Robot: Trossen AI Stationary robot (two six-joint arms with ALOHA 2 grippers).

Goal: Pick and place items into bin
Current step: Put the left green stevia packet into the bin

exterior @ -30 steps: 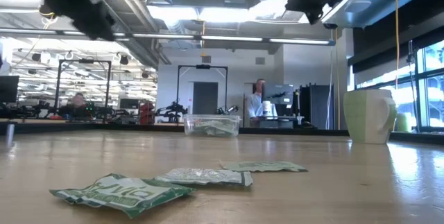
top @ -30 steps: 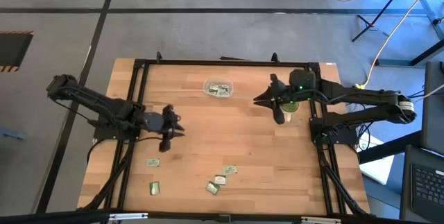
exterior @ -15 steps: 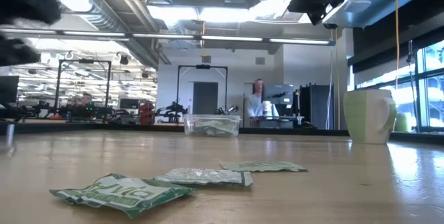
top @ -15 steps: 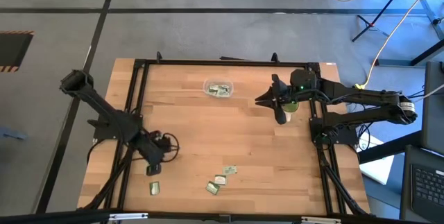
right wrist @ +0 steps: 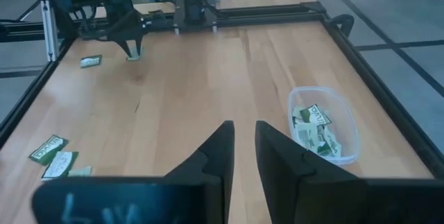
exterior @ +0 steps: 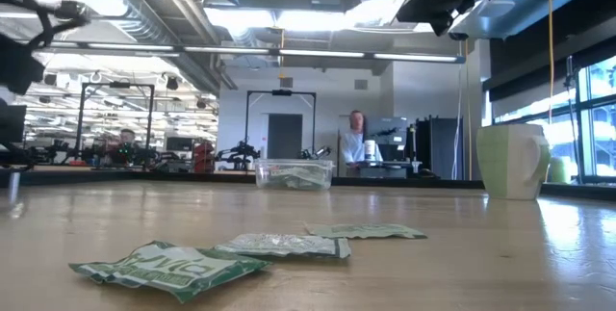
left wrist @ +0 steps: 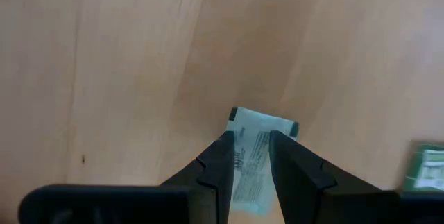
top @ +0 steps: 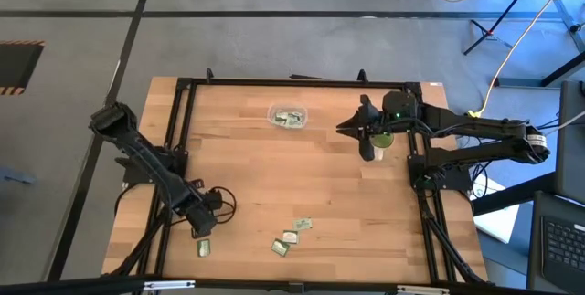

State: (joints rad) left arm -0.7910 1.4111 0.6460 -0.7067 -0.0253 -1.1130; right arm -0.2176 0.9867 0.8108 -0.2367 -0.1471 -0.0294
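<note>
Several pale green and white packets lie flat on the wooden table near its front edge: one at the near left and three near the middle. One more packet lies under my left gripper, which points down at it with its fingers a little apart. The clear bin stands at the far middle with packets in it. My right gripper hangs a little open and empty to the right of the bin, over the green cup. My left gripper comes at the packet from above, pointing down, one fingertip over its middle and the other over its side. The packet's far edge lies flat on the table. I cannot tell whether the fingertips touch it.
The bin also shows in the right wrist view and in the low view. Another packet lies close beside my left gripper. A black frame rail runs along the table's left side. A person stands in the room behind.
My left gripper has swung from the middle left of the table toward the near edge and gone down over a packet at the near left. The packets and the bin have stayed in place.
</note>
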